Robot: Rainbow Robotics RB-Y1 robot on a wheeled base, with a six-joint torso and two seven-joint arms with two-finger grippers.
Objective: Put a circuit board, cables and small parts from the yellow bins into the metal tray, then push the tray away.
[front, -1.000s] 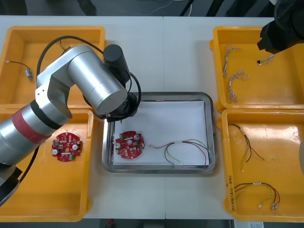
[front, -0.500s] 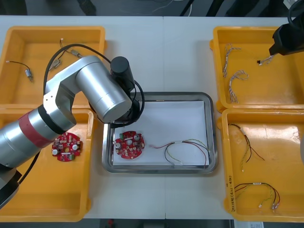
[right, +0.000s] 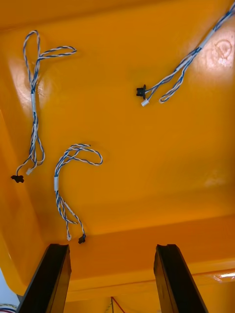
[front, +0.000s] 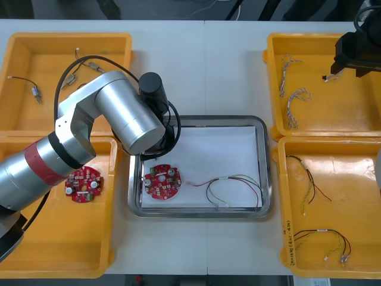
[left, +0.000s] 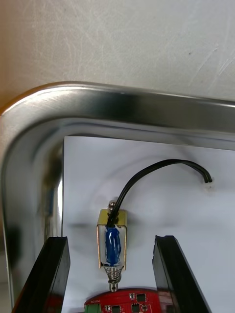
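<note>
Left jaws open over metal tray far-left corner, small metal part between; right jaws open above desk's far-right yellow bin.

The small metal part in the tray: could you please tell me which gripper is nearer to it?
Left. The left gripper, fingers open, straddles the small metal part in the metal tray; the right gripper is over the far right yellow bin.
</note>
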